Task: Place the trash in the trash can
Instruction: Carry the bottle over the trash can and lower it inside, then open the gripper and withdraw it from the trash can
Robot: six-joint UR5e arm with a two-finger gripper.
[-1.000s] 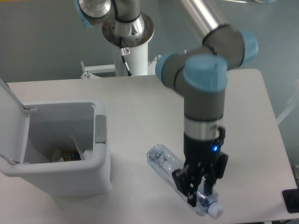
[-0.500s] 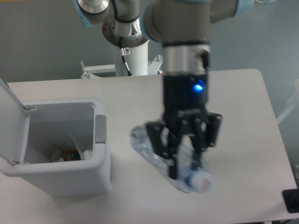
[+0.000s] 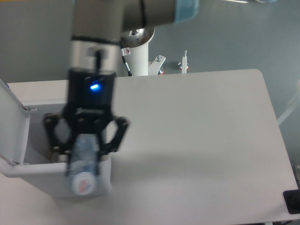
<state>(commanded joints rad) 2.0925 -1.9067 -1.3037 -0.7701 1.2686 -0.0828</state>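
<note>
- claw (image 3: 86, 149) clamped on the bottle (image 3: 83, 161), fingers closed against its sides; frame is motion-blurred here
- bottle hangs lengthwise in the claw, white cap end (image 3: 82, 183) lowest and nearest the camera, body running up between the fingers
- trash can (image 3: 28, 176) directly under and behind the claw; bottle's lower end overlaps the can's front-right rim in this view, can't tell if it touches the rim
- lid (image 3: 11, 122) open, standing upright to the left of the claw
- can's inside mostly hidden by the claw and bottle; contents not readable
- wrapper not visible
- arm's wrist with blue LED (image 3: 95, 86) straight above the claw
- surface (image 3: 201, 140) to the right of the claw, white
- robot base post (image 3: 136, 58) behind the claw, at the surface's far edge
</note>
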